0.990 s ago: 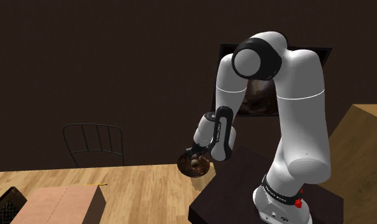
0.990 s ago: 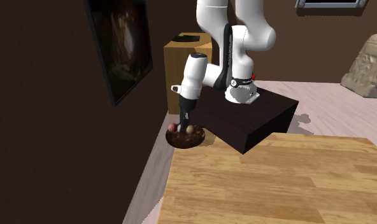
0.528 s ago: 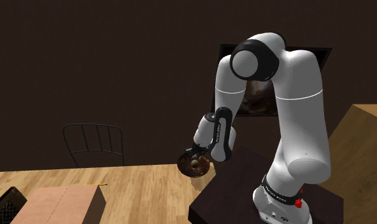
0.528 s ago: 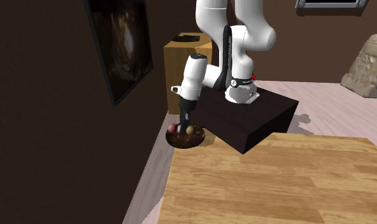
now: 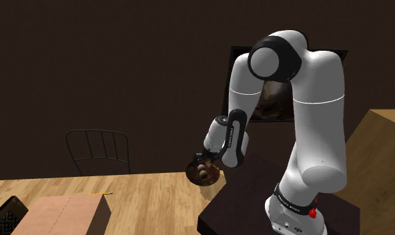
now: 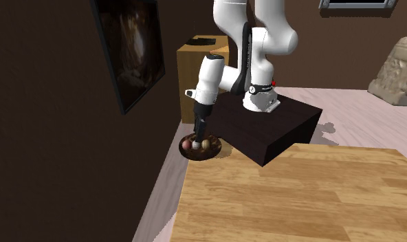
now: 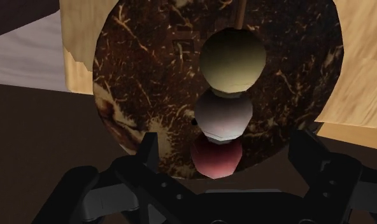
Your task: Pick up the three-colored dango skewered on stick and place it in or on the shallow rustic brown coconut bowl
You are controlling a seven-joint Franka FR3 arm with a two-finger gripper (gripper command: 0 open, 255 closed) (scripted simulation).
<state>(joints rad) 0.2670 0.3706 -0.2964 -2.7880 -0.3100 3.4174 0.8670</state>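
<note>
Lifting item: all-black two-finger gripper [image 6: 199,130] on the white arm, now slightly higher above the bowl than a moment ago. Fingers [image 7: 149,153]: apart, clasping nothing; the skewer's red end lies between them untouched.

Task item: three-ball dango on a thin stick [image 7: 225,108], green, pale grey and red, lying flat across the shallow, rough brown coconut bowl [image 7: 136,76], where it stayed as the hand rose. Judged: release done, placement as good as complete; only the withdrawal remains.

Bowl's place: a corner of the light wooden table [image 6: 298,199], just beside the dark box stand [image 6: 278,127].

Surroundings: wire-backed metal chair [image 5: 96,150] behind the table; brown cardboard box [image 5: 66,210] and black crate [image 5: 3,210] toward the table's opposite end, well apart from the bowl; dark framed picture [image 6: 130,48] on the wall; wooden cabinet [image 6: 188,69] behind the stand.

Obstructions: none I can see over the bowl; the stand's edge is the nearest thing to mind on the way up.
</note>
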